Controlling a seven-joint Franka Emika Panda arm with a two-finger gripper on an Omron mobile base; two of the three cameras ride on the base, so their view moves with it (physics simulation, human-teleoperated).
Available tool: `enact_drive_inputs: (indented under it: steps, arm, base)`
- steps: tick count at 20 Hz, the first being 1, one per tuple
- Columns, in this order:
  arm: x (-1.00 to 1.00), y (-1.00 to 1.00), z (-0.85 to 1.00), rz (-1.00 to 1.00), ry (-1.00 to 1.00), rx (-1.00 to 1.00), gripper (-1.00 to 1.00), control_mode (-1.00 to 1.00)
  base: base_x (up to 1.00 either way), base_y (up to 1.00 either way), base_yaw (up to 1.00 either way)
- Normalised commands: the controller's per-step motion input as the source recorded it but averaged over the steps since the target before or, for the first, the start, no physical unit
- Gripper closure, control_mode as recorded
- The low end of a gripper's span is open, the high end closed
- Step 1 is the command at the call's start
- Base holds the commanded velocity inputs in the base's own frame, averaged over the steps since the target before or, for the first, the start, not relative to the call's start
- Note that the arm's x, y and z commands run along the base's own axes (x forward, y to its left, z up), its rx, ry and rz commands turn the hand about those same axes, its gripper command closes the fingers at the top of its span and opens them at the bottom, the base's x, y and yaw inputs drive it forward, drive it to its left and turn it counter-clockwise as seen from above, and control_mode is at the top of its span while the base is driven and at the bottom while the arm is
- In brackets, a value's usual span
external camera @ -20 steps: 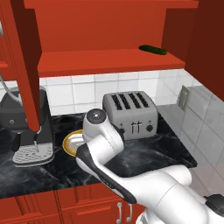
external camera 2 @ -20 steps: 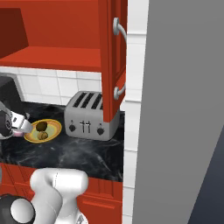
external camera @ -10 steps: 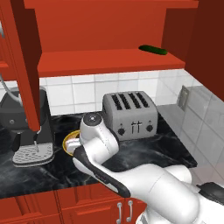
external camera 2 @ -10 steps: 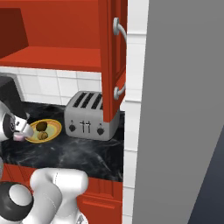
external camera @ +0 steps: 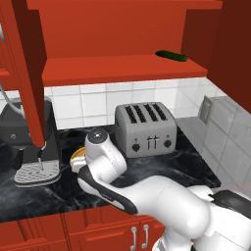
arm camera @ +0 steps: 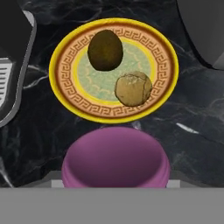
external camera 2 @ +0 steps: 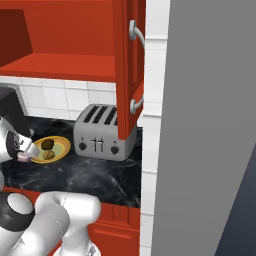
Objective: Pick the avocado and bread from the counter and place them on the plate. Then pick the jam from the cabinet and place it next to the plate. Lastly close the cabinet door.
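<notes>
The plate [arm camera: 57, 83] with its yellow-orange rim lies on the black counter [external camera 2: 90, 172]. On it are the dark avocado [arm camera: 105, 50] and the tan bread [arm camera: 133, 89]; both also show on the plate [external camera 2: 63, 143] as avocado [external camera 2: 47, 144] and bread [external camera 2: 48, 155]. The lilac jam [arm camera: 116, 157] sits just in front of the plate, low over the counter, and hides the fingertips. My gripper [external camera 2: 21, 152] is at the plate's left edge, shut on the jam [external camera 2: 23, 157]. The red cabinet [external camera: 122, 68] stands open, its door [external camera 2: 129, 75] swung outward.
A silver toaster [external camera: 145, 128] stands right of the plate. A dark coffee machine [external camera: 29, 142] with a grille tray is to its left. A long dark-green vegetable [external camera: 170, 56] lies on the cabinet shelf. The left door [external camera: 24, 73] hangs open above the machine.
The arm has sunk lower and drawn back toward the counter's front, carrying the jam down beside the plate. Avocado and bread have not moved.
</notes>
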Motion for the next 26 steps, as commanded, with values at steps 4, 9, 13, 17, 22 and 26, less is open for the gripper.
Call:
enact_drive_inputs:
  steps: [4,9,13,17,22,26]
  arm:
    - [0.12,-0.03,-0.12,-0.08,0.00,0.00,1.00,-1.00]
    - [0.00,-0.03,-0.15,-0.14,0.00,0.00,1.00,-1.00]
    - [0.04,-0.02,-0.15,-0.14,0.00,0.00,1.00,-1.00]
    - [0.11,-0.02,-0.16,-0.10,0.00,0.00,1.00,-1.00]
    - [0.14,-0.02,-0.19,-0.07,0.02,0.00,1.00,-1.00]
    - [0.21,-0.05,-0.21,-0.04,0.04,0.00,1.00,-1.00]
  base:
    - [0.00,0.00,0.00]
    - [0.00,0.00,0.00]
    - [0.00,0.00,0.00]
    - [0.00,0.00,0.00]
    - [0.00,0.00,0.00]
    - [0.00,0.00,0.00]
